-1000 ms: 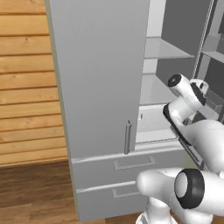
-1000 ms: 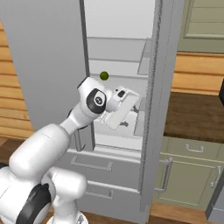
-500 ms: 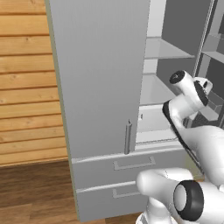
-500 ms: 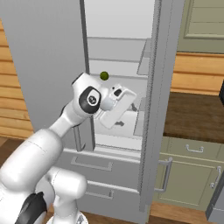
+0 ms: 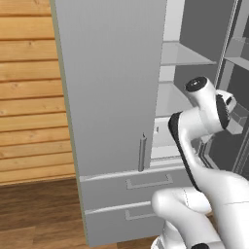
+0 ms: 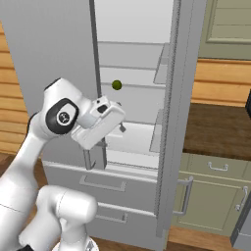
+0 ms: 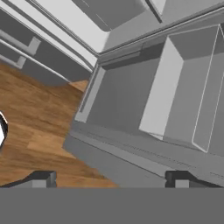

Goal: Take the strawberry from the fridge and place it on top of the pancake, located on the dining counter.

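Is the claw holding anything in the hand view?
No, the claw stands open with nothing between its tips, facing the fridge door bins.

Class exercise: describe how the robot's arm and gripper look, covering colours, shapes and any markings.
The arm has smooth, rounded glossy white links with dark joint bands. One black round joint cap carries a small white emblem. The gripper has two small dark, blocky finger tips.
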